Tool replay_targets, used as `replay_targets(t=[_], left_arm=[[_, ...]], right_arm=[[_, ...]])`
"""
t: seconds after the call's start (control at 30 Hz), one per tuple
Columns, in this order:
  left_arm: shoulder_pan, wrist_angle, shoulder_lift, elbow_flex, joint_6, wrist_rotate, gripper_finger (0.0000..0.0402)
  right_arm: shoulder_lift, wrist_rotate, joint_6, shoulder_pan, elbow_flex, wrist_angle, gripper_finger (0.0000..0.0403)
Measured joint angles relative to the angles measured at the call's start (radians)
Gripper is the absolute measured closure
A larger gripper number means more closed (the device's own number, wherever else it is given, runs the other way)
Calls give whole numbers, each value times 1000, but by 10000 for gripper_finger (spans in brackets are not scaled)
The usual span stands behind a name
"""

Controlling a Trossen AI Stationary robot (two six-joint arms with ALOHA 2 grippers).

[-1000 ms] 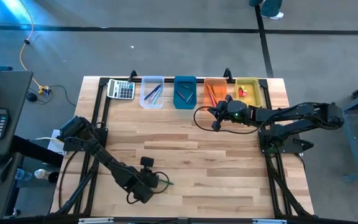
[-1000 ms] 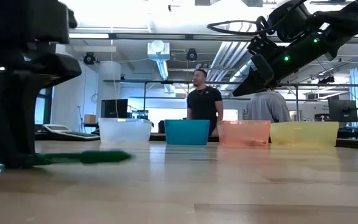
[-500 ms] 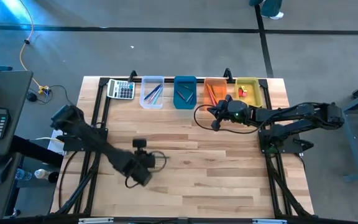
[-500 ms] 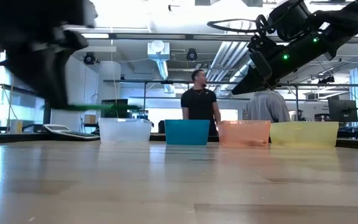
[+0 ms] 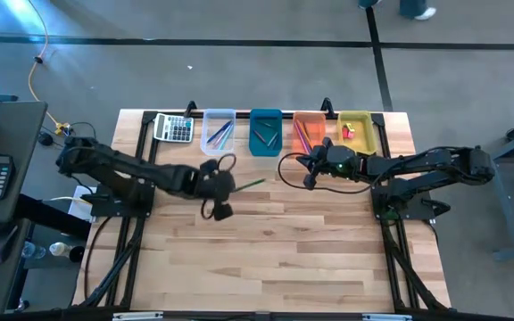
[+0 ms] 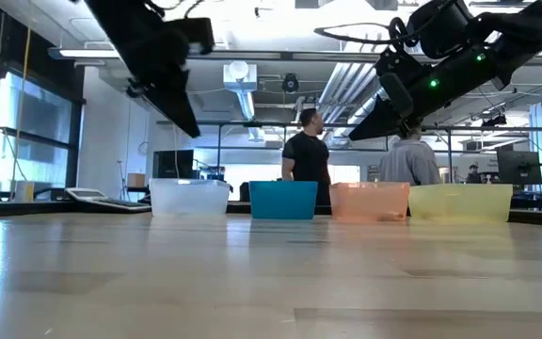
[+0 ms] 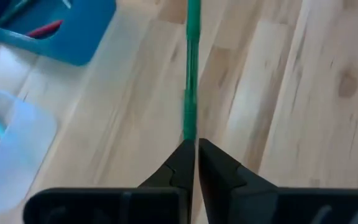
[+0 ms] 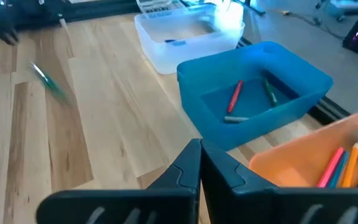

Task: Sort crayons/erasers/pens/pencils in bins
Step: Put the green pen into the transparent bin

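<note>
My left gripper (image 5: 231, 185) is shut on a thin green stick (image 5: 252, 183) above the table, just near of the clear bin (image 5: 219, 132) and the blue bin (image 5: 265, 132). The stick also shows in the left wrist view (image 7: 191, 68) and, blurred, in the right wrist view (image 8: 50, 83). My right gripper (image 5: 305, 168) is shut and empty, hovering near of the orange bin (image 5: 309, 132). The yellow bin (image 5: 356, 131) holds a small red eraser (image 5: 348, 133). The blue bin (image 8: 253, 93) holds a few short sticks. My left gripper pinches the green stick's near end (image 7: 189, 134) between its two fingertips. The stick runs straight on beyond the fingertips, in line with them, toward the table's right and slightly far. It is lifted clear of the table.
A grey calculator (image 5: 174, 128) lies left of the clear bin at the far edge. The four bins stand in a row along the far edge. The clear and orange bins hold several coloured sticks. People stand in the room beyond the table (image 6: 307, 155).
My left gripper has lifted the green stick off the table near the front edge. It has carried it up and toward the far edge, close to the clear and blue bins, turning so that the stick points right. The stick is now clear of the table.
</note>
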Motion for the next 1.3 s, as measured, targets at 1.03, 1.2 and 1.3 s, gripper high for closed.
replay_targets(t=[1.03,1.2,1.3], left_arm=[[309,1133,25,-537,228,527,401],[292,986,26,-501,195,506,378],[254,922,26,-476,186,409,348]], right_arm=[[169,-192,-221,-7,258,-148,403],[231,-192,-258,-7,329,-199,403],[239,-192,-262,-7,333,-189,403]])
